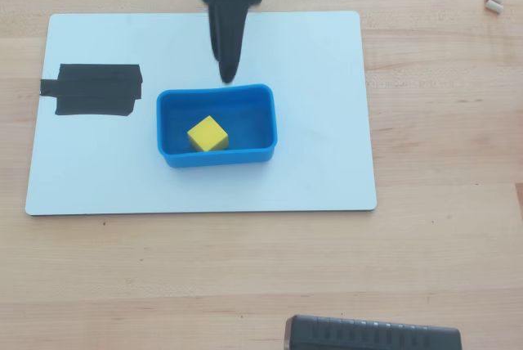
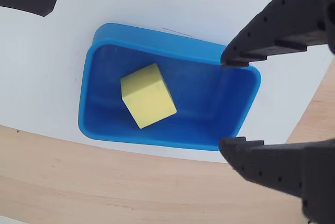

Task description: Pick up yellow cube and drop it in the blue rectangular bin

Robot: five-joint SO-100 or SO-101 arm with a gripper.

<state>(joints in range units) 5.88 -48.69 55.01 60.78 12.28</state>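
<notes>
On your wooden desk (image 1: 441, 244) lies a white board (image 1: 327, 162) carrying the blue bin (image 1: 261, 121). Your hand (image 2: 233, 103) hovers above one end of the bin, released and empty. The yellow cube (image 2: 148, 95) sits inside the bin.

Pale wooden tabletop (image 1: 441, 244) under even light, white board (image 1: 327, 162) with black tape patch (image 1: 94, 90)

Setting: hobby or lab workbench — pale wood tabletop (image 1: 441, 227), white board (image 1: 327, 162), black tape patch (image 1: 94, 90).
</notes>
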